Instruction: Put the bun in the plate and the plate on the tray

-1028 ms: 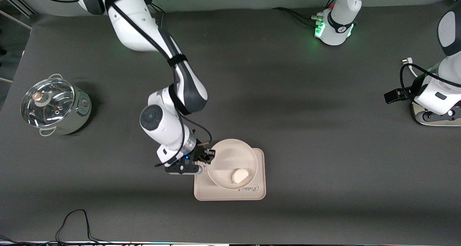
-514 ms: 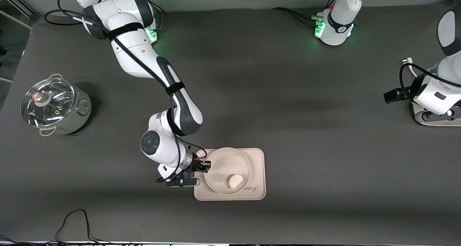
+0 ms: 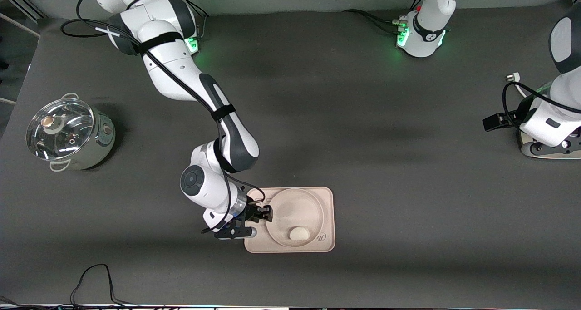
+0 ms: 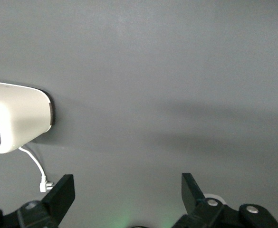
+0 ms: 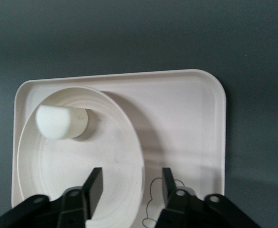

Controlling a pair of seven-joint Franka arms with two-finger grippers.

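The plate [image 3: 295,205] lies on the tray [image 3: 327,196], at the tray's end toward the left arm's end. The bun [image 3: 298,233] lies in the plate by its rim nearest the front camera. My right gripper [image 3: 265,213] is low at the plate's rim on the right arm's side. In the right wrist view the plate [image 5: 81,161], bun [image 5: 62,121] and tray [image 5: 191,109] show. There my right gripper [image 5: 131,187] is open, one finger over the plate and one over the tray's bear drawing. My left gripper [image 4: 128,190] is open, empty, and waits at the left arm's end.
A pale pot with a glass lid [image 3: 68,133] stands toward the right arm's end of the table. A white appliance with a cord [image 4: 15,123] sits under the left arm. A black cable [image 3: 95,278] lies near the table edge closest to the front camera.
The plate came down from a tilted hold onto the tray and slid toward the left arm's end. My right gripper opened and let go of its rim. The left arm barely moved.
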